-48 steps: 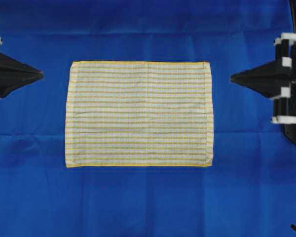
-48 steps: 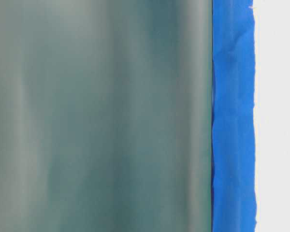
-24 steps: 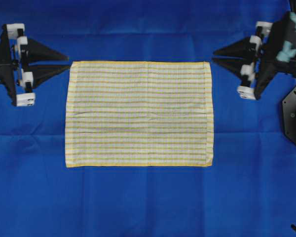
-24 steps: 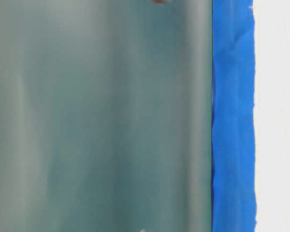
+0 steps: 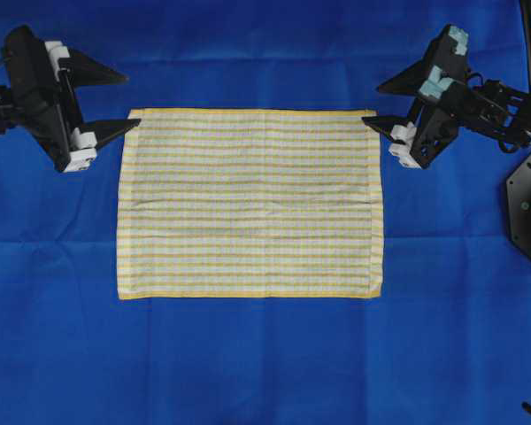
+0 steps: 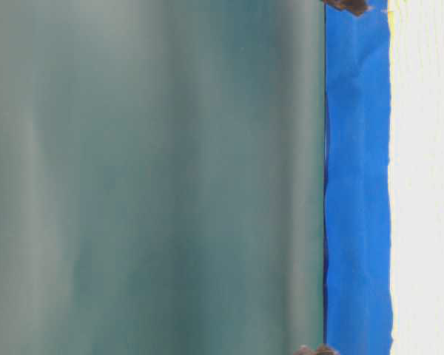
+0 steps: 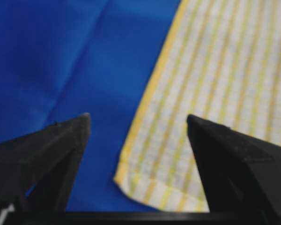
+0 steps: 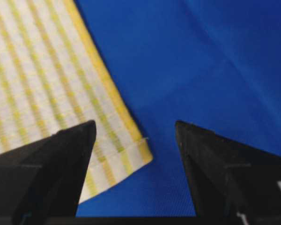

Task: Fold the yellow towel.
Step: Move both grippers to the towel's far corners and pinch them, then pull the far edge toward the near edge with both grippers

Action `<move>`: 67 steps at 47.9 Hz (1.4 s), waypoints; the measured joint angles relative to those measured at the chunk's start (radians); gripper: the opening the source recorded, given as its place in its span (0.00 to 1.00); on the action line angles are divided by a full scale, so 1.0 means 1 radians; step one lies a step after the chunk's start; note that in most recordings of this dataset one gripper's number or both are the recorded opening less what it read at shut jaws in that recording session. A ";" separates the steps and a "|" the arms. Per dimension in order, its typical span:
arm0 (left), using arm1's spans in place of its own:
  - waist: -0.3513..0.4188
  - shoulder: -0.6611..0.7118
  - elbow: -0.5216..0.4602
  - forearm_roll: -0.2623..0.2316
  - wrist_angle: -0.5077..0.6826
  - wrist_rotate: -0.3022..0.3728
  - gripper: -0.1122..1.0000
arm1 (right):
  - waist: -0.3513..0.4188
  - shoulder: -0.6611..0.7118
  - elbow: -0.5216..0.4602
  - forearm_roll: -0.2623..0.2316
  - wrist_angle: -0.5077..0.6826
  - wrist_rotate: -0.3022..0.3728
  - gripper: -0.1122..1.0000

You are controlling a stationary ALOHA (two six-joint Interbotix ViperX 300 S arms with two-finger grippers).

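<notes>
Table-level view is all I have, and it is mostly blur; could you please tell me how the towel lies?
Observer: The towel lies flat and unfolded on the blue cloth.
Operator: Thank you. Where are the end effectors?
Observer: In the overhead view, the left end effector is at the towel's top left corner and the right end effector at its top right corner.
Operator: Are they open?
Observer: Both are open; each wrist view shows a towel corner between the fingers, not gripped.
</notes>
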 measured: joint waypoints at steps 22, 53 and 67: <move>0.060 0.258 -0.032 0.000 -0.072 0.000 0.74 | -0.006 0.161 -0.031 0.029 -0.060 0.000 0.62; 0.069 0.331 -0.064 0.002 -0.048 -0.003 0.13 | -0.006 0.170 -0.035 0.032 -0.061 0.002 0.14; 0.072 0.219 -0.066 0.002 0.077 0.000 0.13 | -0.006 0.083 -0.029 0.032 -0.018 0.002 0.14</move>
